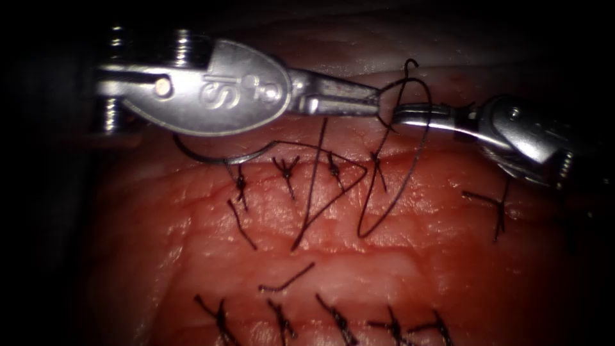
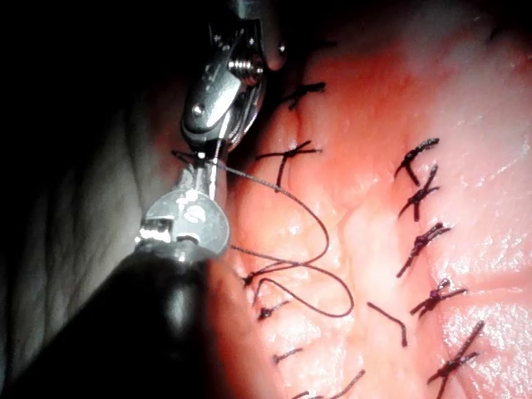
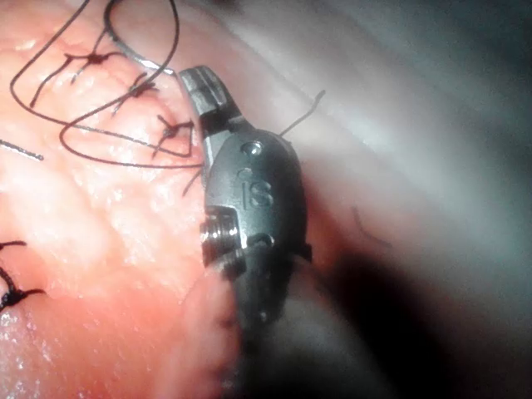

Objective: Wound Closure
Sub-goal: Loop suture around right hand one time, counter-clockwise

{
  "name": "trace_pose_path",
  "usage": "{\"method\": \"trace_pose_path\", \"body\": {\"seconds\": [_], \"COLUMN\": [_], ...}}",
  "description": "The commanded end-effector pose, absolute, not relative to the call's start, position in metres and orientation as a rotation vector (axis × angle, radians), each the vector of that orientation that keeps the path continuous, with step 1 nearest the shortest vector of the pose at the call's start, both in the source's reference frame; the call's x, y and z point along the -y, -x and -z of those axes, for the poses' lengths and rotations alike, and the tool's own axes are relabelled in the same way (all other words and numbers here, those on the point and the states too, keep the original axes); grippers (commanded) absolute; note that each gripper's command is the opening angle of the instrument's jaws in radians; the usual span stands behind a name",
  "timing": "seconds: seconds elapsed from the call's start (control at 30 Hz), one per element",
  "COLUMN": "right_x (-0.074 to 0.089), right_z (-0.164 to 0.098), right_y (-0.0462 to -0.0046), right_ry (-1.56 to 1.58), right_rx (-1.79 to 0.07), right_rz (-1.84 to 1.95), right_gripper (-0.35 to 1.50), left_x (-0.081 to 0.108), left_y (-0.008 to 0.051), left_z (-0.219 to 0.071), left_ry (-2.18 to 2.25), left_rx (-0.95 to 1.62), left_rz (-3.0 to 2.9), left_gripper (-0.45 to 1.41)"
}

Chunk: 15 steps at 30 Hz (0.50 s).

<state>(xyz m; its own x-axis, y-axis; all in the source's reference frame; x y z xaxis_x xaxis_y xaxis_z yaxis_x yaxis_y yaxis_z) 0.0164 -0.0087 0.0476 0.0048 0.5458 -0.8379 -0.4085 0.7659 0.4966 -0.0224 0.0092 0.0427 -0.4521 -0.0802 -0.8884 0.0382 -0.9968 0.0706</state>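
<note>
Meeting tip to tip above the upper cut, the left tool (image 1: pixel 375 102) and right tool (image 1: pixel 400 115) were both pressed together on the thread (image 1: pixel 416 154); neither held the needle (image 1: pixel 211 156). The needle lay on the tissue (image 1: pixel 397 269) just below the left tool's wrist, at the left end of the upper cut (image 1: pixel 307 168), its middle in plain view; I could not tell whether its point was in the tissue. From the jaws outward the thread hung in two long loops over the upper stitch row, crossing it, with a short curled tail above the jaws. Count: five knotted stitches (image 1: pixel 286 170) along the upper cut, the fifth well to the right; five along the lower cut (image 1: pixel 333 320). Two loose cut ends of thread (image 1: pixel 286 280) lay between the rows.
</note>
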Motion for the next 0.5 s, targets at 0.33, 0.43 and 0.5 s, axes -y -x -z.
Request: {"method": "trace_pose_path", "body": {"seconds": [0.33, 0.43, 0.5], "right_x": [0.01, 0.01, 0.0102], "right_z": [-0.0474, -0.047, -0.0468], "right_y": [-0.0188, -0.0186, -0.0185], "right_ry": [-0.079, -0.054, -0.045], "right_rx": [-1.555, -1.631, -1.687], "right_rz": [-0.766, -0.796, -0.84], "right_gripper": [-0.35, -0.35, -0.35], "left_x": [-0.0115, -0.0113, -0.011], "left_y": [0.0231, 0.0231, 0.0231], "left_z": [-0.0486, -0.0504, -0.0514], "left_ry": [-1.594, -1.582, -1.574], "left_rx": [0.075, 0.06, 0.044], "left_rz": [2.639, 2.648, 2.657], "left_gripper": [-0.45, -0.45, -0.45]}}
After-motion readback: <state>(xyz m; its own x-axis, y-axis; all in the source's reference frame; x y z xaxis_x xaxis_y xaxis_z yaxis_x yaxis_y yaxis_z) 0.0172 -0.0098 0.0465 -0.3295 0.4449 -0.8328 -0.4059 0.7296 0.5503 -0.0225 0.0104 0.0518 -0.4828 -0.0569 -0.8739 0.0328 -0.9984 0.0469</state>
